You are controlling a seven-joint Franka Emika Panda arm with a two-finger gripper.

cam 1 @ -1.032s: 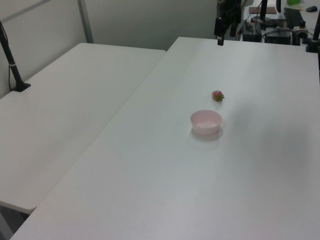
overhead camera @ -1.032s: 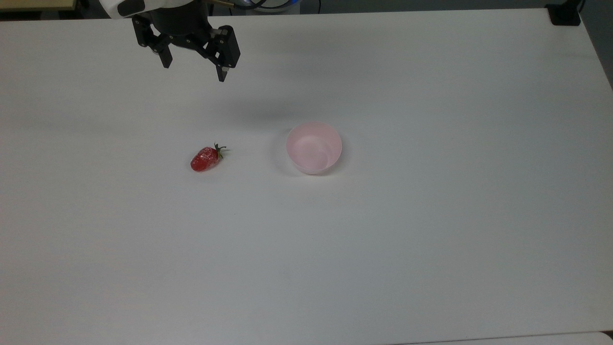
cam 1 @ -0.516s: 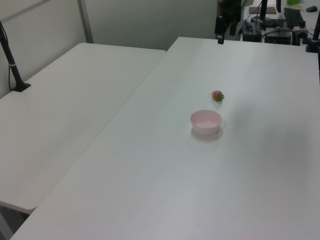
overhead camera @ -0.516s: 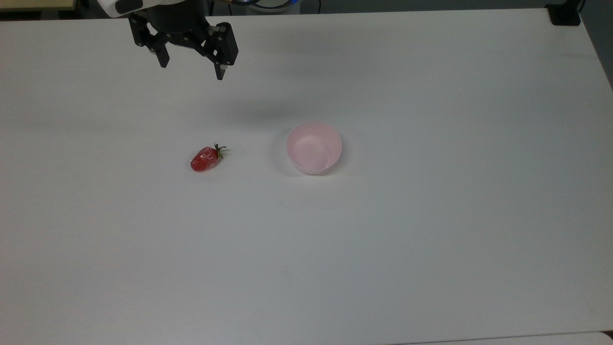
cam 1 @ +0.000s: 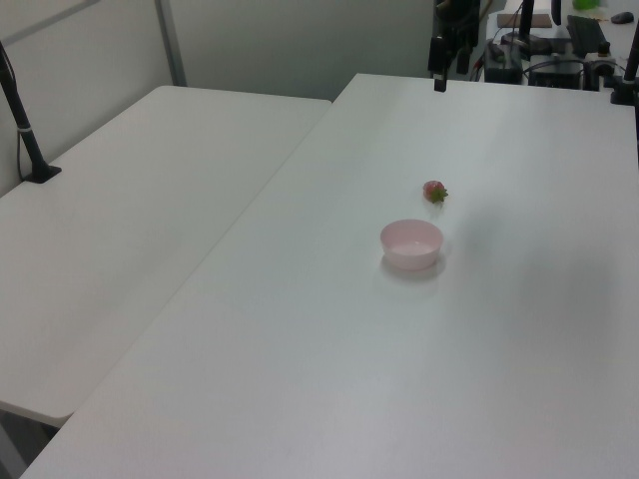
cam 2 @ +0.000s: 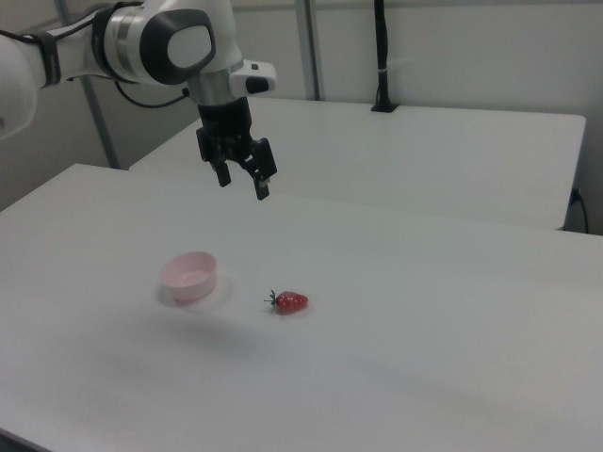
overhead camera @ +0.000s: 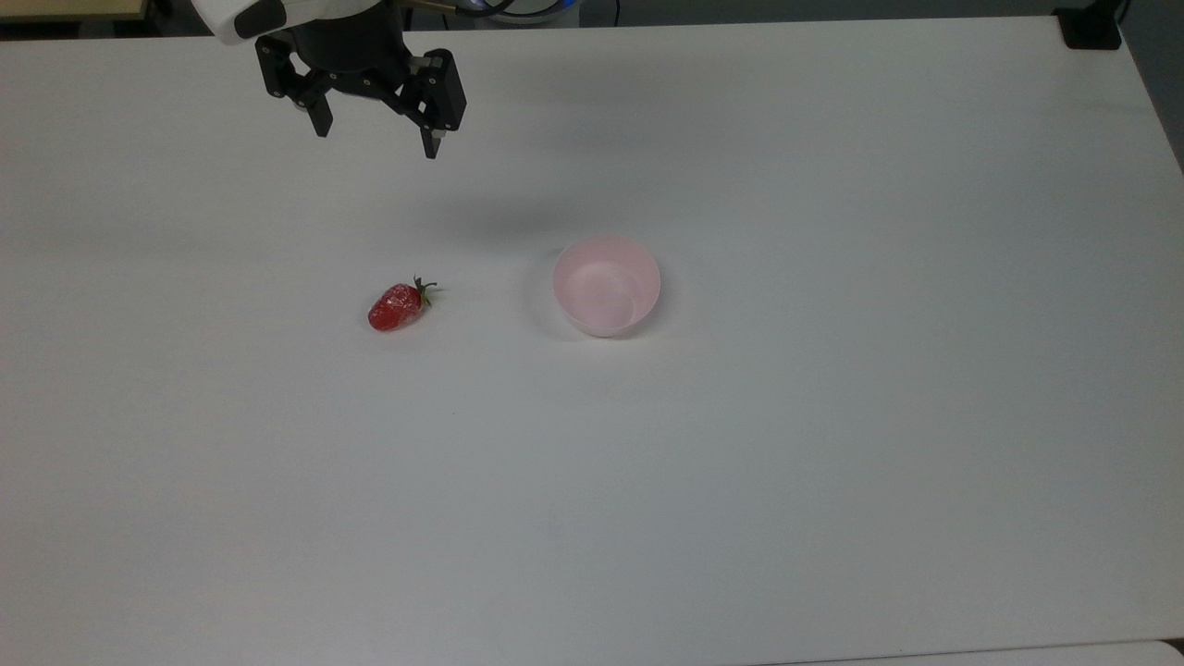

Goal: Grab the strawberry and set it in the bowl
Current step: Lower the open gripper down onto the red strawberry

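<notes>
Table (overhead camera: pixel 832 462): broad white matte tabletop; carries both task items.

Arm (cam 2: pixel 141 42): white-and-grey jointed robot arm ending in a black two-finger gripper (overhead camera: pixel 375 143), raised above the table near the top view's upper left. Fingers spread apart, nothing between them.

Bowl (overhead camera: pixel 607 284): small round pale pink plastic bowl, upright, nothing in it, mid-table.

Strawberry (overhead camera: pixel 398 307): small glossy red strawberry with dark green leafy stem, lying on its side, stem pointing towards the bowl; near the bowl but apart from it.

Step in hand: approach, by my reading; pick not yet begun.

Relation: strawberry lies on the table well below the gripper in the top view, slightly to its right, untouched.

Next move calls for: travelling over the fruit, descending, straddling its body, then closing.
</notes>
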